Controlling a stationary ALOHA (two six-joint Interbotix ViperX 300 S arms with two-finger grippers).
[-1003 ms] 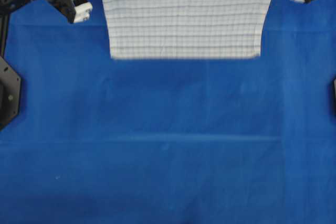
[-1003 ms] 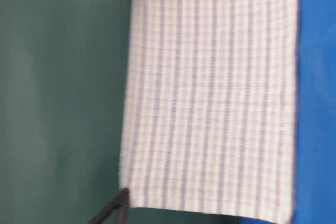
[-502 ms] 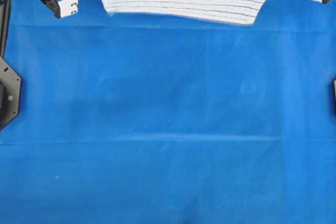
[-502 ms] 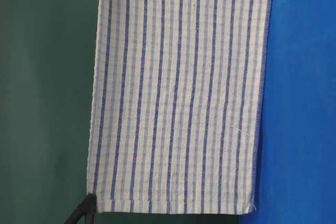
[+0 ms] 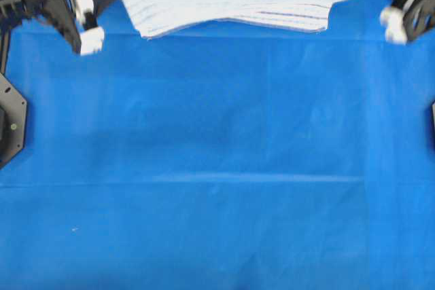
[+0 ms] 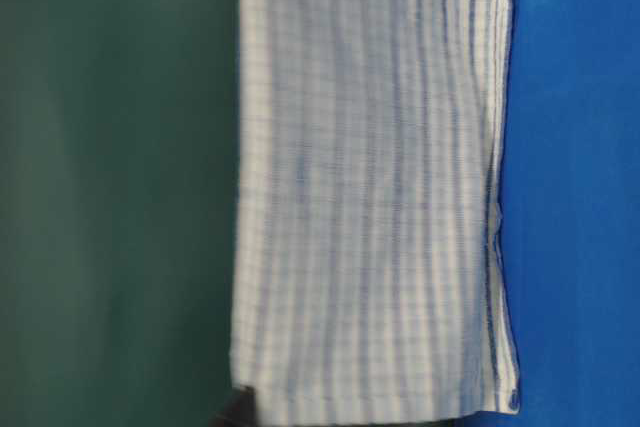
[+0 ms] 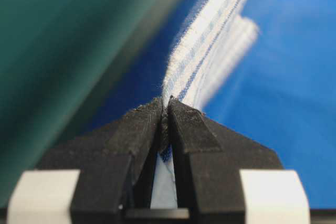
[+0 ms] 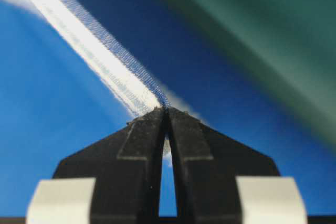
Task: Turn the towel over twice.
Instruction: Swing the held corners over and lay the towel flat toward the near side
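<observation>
Overhead: you're pinching the towel point(image 5: 231, 1) by its top corners, left gripper point(image 7: 167, 109) and right gripper point(image 8: 167, 109) both clamped, cloth hanging over the blue sheet's point(image 5: 217, 168) far edge.

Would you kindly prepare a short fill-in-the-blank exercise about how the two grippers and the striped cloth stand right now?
1. The white woven towel with blue stripes is pinched by ____ grippers at once.
2. The left gripper has its black fingertips ____ on the towel's edge.
3. The right gripper grips the towel, which is stretched ____ the two grippers.
4. The large sheet covering the table is plain ____.

Missing words: both; shut; between; blue
</observation>
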